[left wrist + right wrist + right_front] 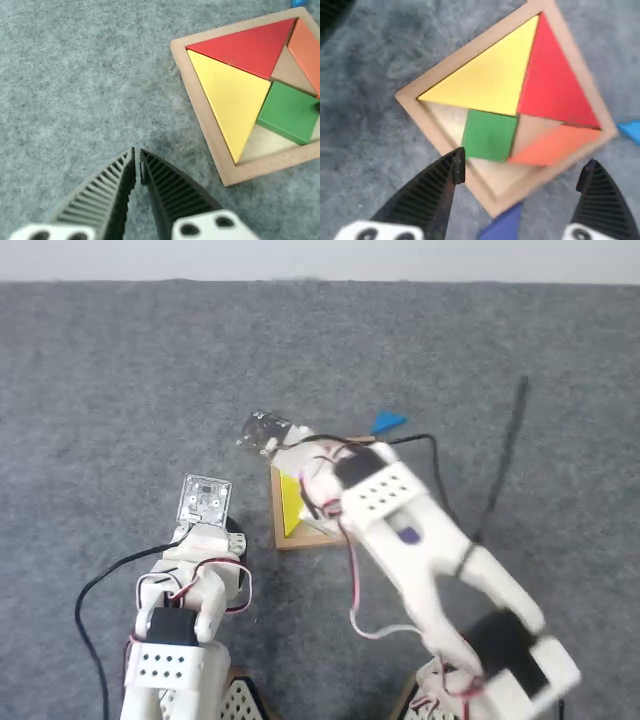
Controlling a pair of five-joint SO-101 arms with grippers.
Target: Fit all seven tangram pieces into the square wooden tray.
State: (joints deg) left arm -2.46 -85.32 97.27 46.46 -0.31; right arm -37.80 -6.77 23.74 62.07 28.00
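**Four pieces seated, right arm poised over the tray**

The square wooden tray [209, 120] lies flat on the grey mat [75, 75]. I count four pieces in it. The yellow triangle [227, 100] and red triangle [247, 47] each run along a tray edge and meet at one corner. The green square [287, 112] and orange parallelogram [307, 50] sit against them toward the middle. Bare wood shows beside the green square, so I judge the tray is a little over half filled.

A dark blue piece [502, 225] rests on the mat just off the tray corner nearest the green square. A lighter blue piece [388, 422] lies beyond the far edge.

My right gripper [522, 172] hangs over that near corner with its jaws spread wide, probably ready for the dark blue piece. The left gripper [137, 156] is parked beside the tray with its jaws together and holding nothing, which keeps it out of the way.
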